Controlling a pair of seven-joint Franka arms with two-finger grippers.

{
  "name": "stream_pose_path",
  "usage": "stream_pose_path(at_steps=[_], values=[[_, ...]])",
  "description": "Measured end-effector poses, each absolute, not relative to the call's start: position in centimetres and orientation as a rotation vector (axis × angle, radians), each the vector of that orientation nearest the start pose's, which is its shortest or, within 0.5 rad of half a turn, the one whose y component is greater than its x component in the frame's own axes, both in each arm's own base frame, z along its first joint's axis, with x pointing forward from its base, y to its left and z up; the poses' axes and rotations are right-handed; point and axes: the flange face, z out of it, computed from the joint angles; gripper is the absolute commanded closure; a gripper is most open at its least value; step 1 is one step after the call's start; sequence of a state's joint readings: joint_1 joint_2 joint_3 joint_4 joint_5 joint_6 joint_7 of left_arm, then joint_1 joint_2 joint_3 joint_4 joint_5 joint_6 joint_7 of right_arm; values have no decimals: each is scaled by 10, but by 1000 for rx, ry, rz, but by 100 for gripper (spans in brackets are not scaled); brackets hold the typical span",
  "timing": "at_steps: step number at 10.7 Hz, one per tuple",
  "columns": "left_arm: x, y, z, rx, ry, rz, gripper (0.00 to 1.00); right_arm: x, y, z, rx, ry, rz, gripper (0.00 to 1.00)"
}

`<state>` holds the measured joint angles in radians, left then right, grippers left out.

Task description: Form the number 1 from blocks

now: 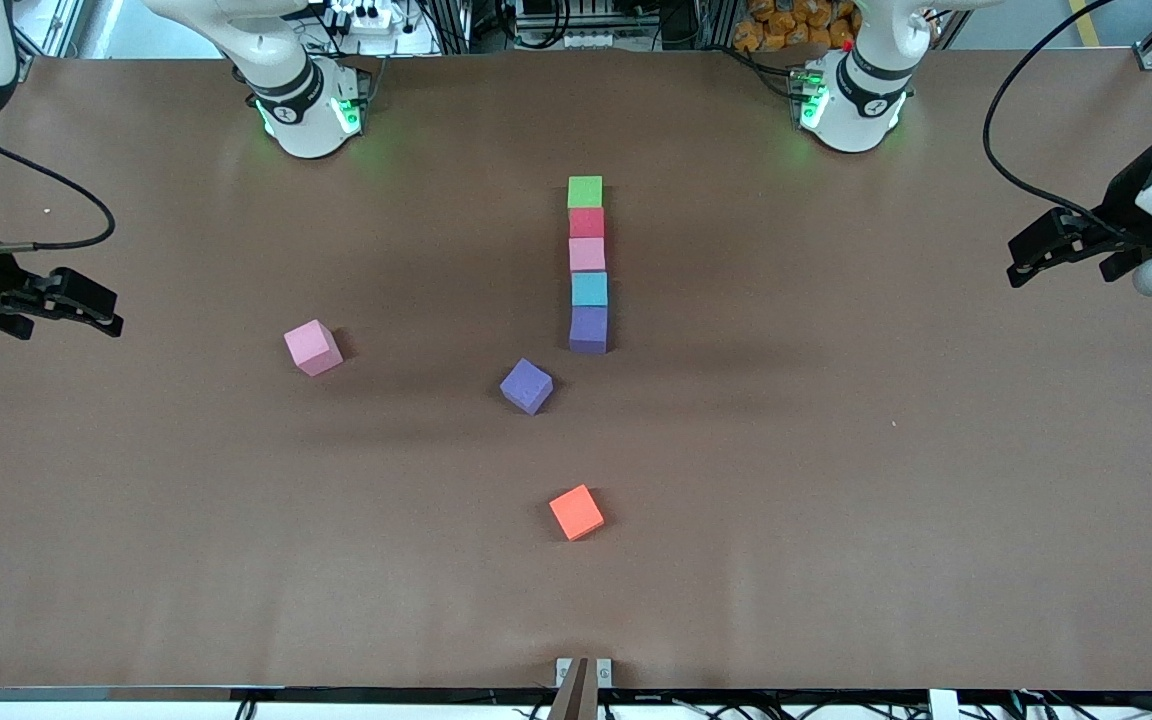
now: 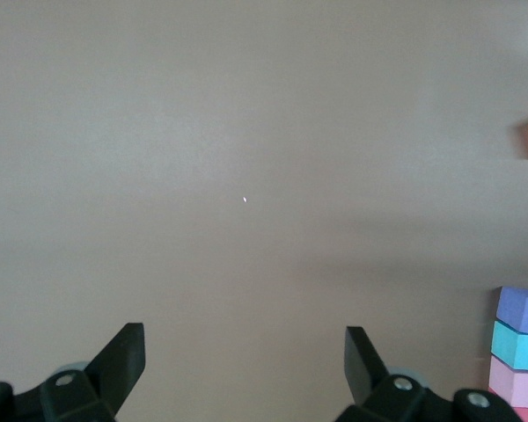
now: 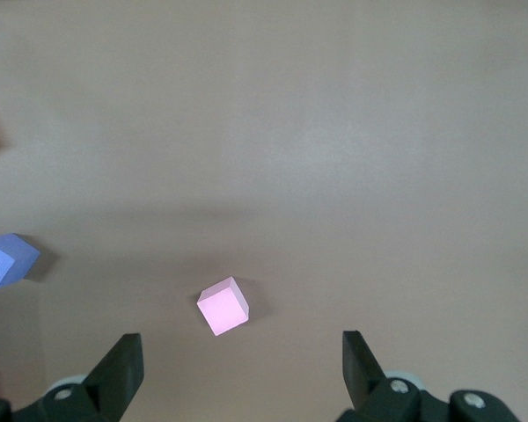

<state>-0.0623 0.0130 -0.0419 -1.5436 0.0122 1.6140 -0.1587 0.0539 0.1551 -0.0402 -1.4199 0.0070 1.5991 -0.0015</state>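
- Brown desk (image 1: 836, 500) filling nearly the whole frame, robot bases along the top edge.
- Right claw (image 1: 101, 310) at mid-height by the frame's edge, over the right arm's end of the desk, fingers spread wide, holding nothing; arm mostly cut off by the frame.
- Loose pink block (image 1: 313, 347) lying skewed, nearest that claw; likely to twist or squirt out if pinched across its corners instead of its flat faces.
- Loose purple block (image 1: 526, 385) just below centre, also skewed, close to the column's lower end; could get knocked into the column by a careless approach.
- Upper centre: tidy column of green block (image 1: 585, 191), red block (image 1: 586, 222), column pink block (image 1: 587, 254), light blue block (image 1: 589, 289), column purple block (image 1: 588, 329); light foam, so easily nudged out of line by a finger setting a neighbour down.
- Hard to tell whether neighbouring column blocks touch or only sit close.
- Orange block (image 1: 576, 511) alone in the lower centre, well apart from the rest.
- Left claw (image 1: 1016, 262) at mid-height by the opposite frame edge, over the left arm's end, spread and empty; column and orange block only clipped at the rim of the left wrist view.
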Motion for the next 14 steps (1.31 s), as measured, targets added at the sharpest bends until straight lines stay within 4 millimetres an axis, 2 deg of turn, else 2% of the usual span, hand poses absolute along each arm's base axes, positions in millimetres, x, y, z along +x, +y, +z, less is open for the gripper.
stream_pose_path(at_steps=[6, 11, 14], values=[[559, -71, 634, -3138, -46, -91, 0, 606, 10, 606, -3141, -20, -28, 0], [560, -68, 632, -3138, -27, -85, 0, 605, 10, 606, -3141, -21, -26, 0], [561, -66, 639, -3139, -35, -106, 0, 605, 10, 605, -3141, -21, -25, 0]])
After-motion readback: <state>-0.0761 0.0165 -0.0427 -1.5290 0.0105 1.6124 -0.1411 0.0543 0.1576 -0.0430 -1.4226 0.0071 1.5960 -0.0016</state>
